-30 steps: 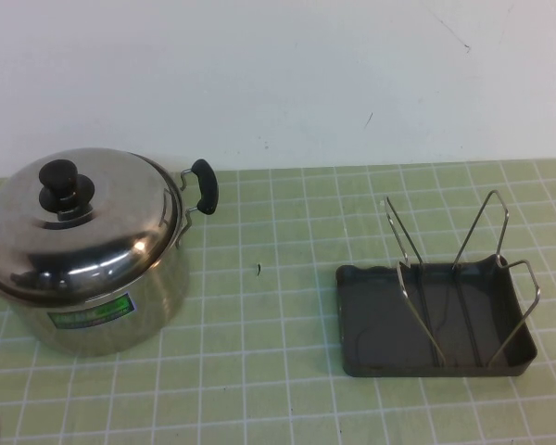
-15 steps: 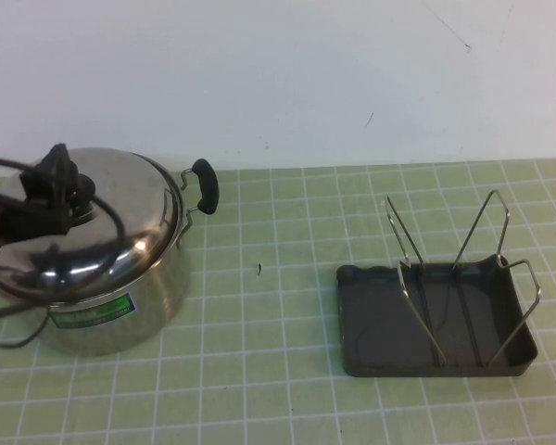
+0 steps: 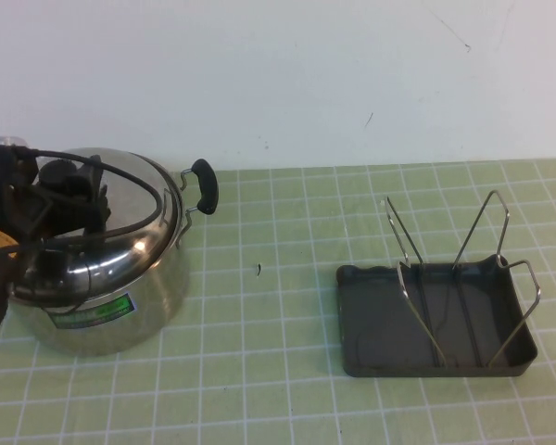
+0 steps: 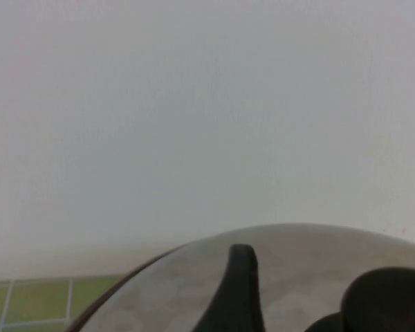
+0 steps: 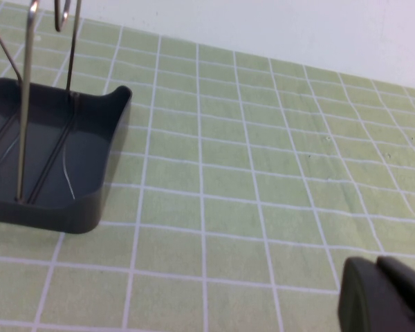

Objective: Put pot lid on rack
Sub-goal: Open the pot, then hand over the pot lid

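The left gripper (image 3: pixel 60 190) hovers at the pot lid's (image 3: pixel 120 232) knob (image 3: pixel 57 173) — grip state unclear; the right gripper (image 5: pixel 387 297) sits beside the rack (image 3: pixel 435 315), fingers unreadable.

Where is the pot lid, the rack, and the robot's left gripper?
pot lid (image 3: pixel 134 218), high view, bare dome.
rack (image 3: pixel 380 324), high view, tray floor.
left gripper (image 3: pixel 69 190), high view, at the knob.

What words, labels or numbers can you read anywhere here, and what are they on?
Green label on the pot: print too blurred to read.
Pot lid, rack, wall: no text.
Left hand, over the lid's knob: no readable marking.
Right hand, low over the mat near the rack: none either.
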Robot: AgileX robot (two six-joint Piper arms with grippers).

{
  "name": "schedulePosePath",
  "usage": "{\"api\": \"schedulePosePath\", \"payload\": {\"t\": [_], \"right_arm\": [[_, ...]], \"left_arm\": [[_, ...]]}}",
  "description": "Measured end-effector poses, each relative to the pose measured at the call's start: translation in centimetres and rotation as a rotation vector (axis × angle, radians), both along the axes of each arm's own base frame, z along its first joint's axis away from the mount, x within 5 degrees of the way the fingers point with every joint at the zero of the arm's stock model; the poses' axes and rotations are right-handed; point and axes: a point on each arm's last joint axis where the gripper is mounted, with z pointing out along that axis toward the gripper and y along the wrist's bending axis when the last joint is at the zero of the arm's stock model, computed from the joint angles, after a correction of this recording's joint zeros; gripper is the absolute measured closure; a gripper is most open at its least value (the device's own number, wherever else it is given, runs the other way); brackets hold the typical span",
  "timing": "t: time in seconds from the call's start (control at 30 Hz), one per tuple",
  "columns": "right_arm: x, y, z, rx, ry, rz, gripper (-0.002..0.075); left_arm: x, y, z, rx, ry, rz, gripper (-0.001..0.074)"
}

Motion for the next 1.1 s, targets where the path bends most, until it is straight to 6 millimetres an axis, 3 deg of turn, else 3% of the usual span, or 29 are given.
{"api": "schedulePosePath", "payload": {"t": [0.13,0.23,0.37,0.53,0.67,0.87,0.97,1.1], "right_arm": [[0.0,0.0,0.0,0.0,0.0,0.0,0.0727],[0.0,0.0,0.0,0.0,0.0,0.0,0.0727],[0.0,0.0,0.0,0.0,0.0,0.0,0.0727],[0.0,0.0,0.0,0.0,0.0,0.0,0.0727],[0.1,0.2,0.1,0.059,-0.022,0.005,0.0727],[0.3,1.5,1.2,0.748,-0.118,-0.03,0.0727],[0.3,1.7,1.4,0.883,-0.125,-0.038,0.0727],[0.3,1.7,1.5,0.849,-0.146,-0.026,0.0727]], "left_arm": [[0.6,0.1,-0.9,-0.017,-0.002,0.011,0.0159],[0.8,0.1,-1.1,-0.025,-0.019,0.014,0.0216],[0.8,-0.1,-0.9,-0.013,-0.05,-0.005,0.0423],[0.6,-0.4,-0.2,0.014,-0.077,-0.039,0.0427],[-1.0,-0.5,3.6,0.02,-0.194,-0.057,0.0427],[-5.3,-1.6,10.0,-0.19,-0.341,-0.216,0.0427],[-7.2,-2.9,11.4,-0.257,-0.343,-0.397,0.0427],[-8.8,-4.8,11.4,-0.21,-0.338,-0.662,0.0427]]}}
